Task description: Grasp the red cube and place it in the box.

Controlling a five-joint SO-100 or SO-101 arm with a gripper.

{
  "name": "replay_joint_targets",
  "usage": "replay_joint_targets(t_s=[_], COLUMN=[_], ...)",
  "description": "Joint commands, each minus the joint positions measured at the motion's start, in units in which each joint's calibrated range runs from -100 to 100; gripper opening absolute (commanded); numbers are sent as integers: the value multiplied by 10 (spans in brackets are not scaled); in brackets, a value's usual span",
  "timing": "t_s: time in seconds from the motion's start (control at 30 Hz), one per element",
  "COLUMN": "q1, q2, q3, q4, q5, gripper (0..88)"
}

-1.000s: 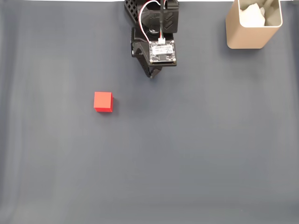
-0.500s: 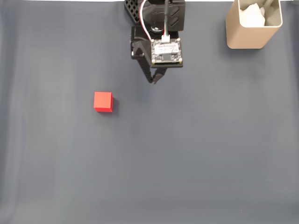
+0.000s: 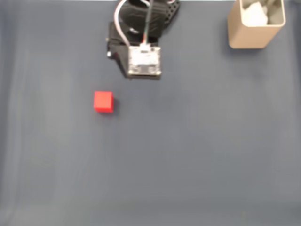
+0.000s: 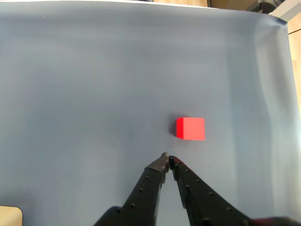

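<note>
Red and small, the cube (image 3: 103,101) is sitting alone on the grey mat (image 3: 188,155), left of centre in the fixed view, well apart from the beige box (image 3: 256,26) at upper right. The gripper (image 4: 166,159) is hovering short of it, fingers pressed together. This looks like the approach: next, spreading and descending around the cube.

The pincer (image 4: 167,157) hangs closed, fingertips touching.

You have the red cube (image 3: 103,101) sitting flat on the grey mat, left of centre in the fixed view, faces plain and smooth. The box (image 3: 256,24), tall, beige, round-cornered, stands upright at the top right corner, well apart from it.
</note>
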Motion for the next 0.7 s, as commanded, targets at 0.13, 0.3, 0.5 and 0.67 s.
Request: replay_joint_targets(t_s=[0.13, 0.3, 0.5, 0.67], q1=[77, 94, 109, 122], q2=[71, 103, 136, 149], q3=[-73, -105, -142, -149], q4=[2, 3, 3, -3], q5=[32, 36, 30, 30], gripper=[21, 39, 68, 129])
